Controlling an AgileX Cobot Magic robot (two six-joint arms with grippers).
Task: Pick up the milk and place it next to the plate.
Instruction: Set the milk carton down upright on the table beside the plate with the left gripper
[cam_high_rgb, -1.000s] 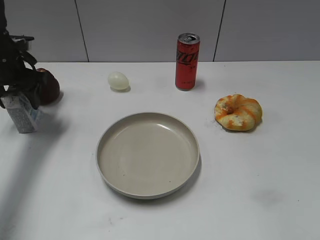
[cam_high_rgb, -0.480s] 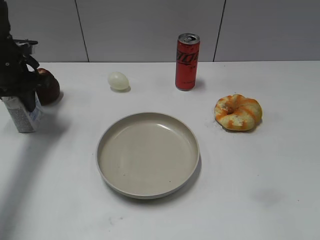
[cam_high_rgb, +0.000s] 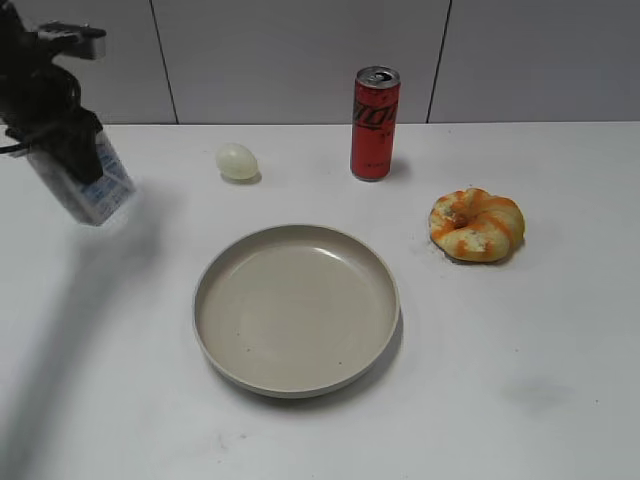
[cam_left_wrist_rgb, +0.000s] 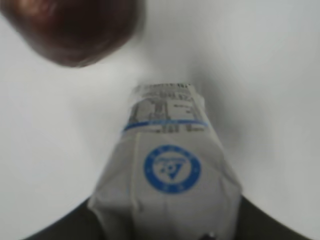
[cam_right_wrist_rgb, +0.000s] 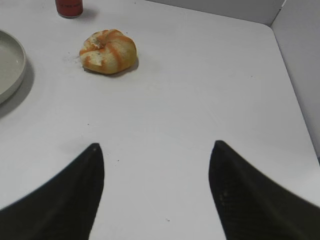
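Observation:
My left gripper (cam_high_rgb: 62, 150) is shut on the milk (cam_high_rgb: 92, 190), a small white-and-blue carton with speckled grey sides. It holds the carton tilted and lifted off the table at the far left, well left of the plate (cam_high_rgb: 222, 262). In the left wrist view the milk (cam_left_wrist_rgb: 167, 170) fills the space between the jaws (cam_left_wrist_rgb: 165, 225), its blue round logo facing me. The plate also shows at the left edge of the right wrist view (cam_right_wrist_rgb: 15, 55). My right gripper (cam_right_wrist_rgb: 156, 150) is open and empty over bare table.
A tall red can (cam_high_rgb: 374, 124) stands at the back. A pale egg (cam_high_rgb: 237, 161) lies behind the plate on the left. A round orange-streaked bun (cam_high_rgb: 476, 225) lies right of the plate. A dark red apple (cam_left_wrist_rgb: 70, 27) lies behind the lifted carton.
My left gripper has lifted the milk off the table and carried it up and to the right, tilting it. It now hides the apple in the exterior view.

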